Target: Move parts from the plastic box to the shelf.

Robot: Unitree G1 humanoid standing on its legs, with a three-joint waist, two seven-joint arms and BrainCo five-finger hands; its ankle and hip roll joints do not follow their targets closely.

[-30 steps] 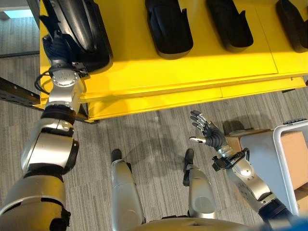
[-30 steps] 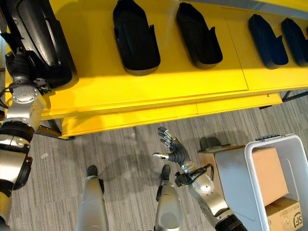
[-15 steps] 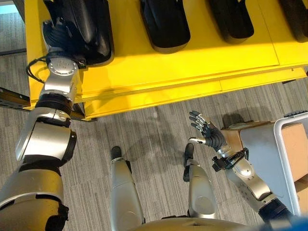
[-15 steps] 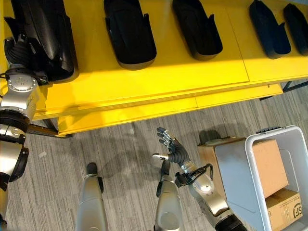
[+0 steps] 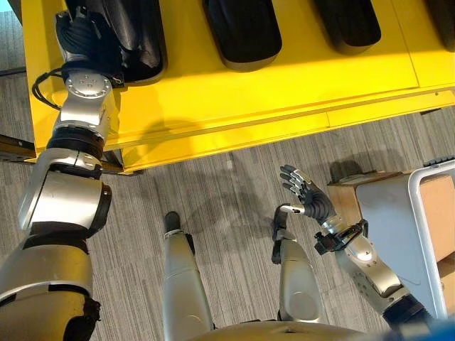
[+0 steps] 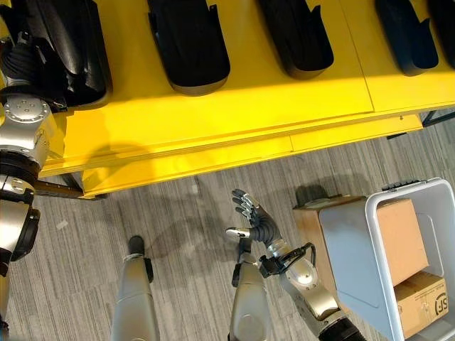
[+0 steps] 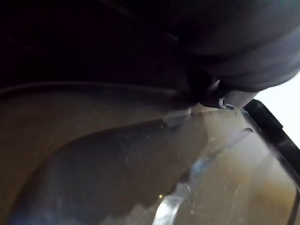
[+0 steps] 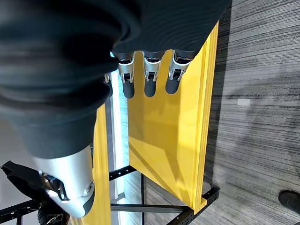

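Observation:
A yellow shelf (image 5: 270, 92) runs across the top of the view and carries several long black moulded parts (image 5: 242, 28) side by side. My left hand (image 5: 84, 39) reaches up to the leftmost black part (image 5: 135, 42) at the shelf's left end and grips it; its fingers are hidden against the dark part. My right hand (image 5: 307, 200) hangs low over the carpet in front of the shelf, open, with straight fingers (image 8: 149, 77) and nothing in it. The white plastic box (image 6: 359, 245) stands on the floor at the right.
Inside the plastic box lie two cardboard cartons (image 6: 399, 238). A brown carton (image 6: 311, 222) sits against the box's left side. Grey striped carpet (image 5: 213, 192) lies between the shelf and the box. A black frame bar (image 5: 14, 145) sticks out at the left.
The whole picture has shifted, so the shelf sits higher and closer. My left hand stays at the leftmost black part. My right hand has barely moved and remains open.

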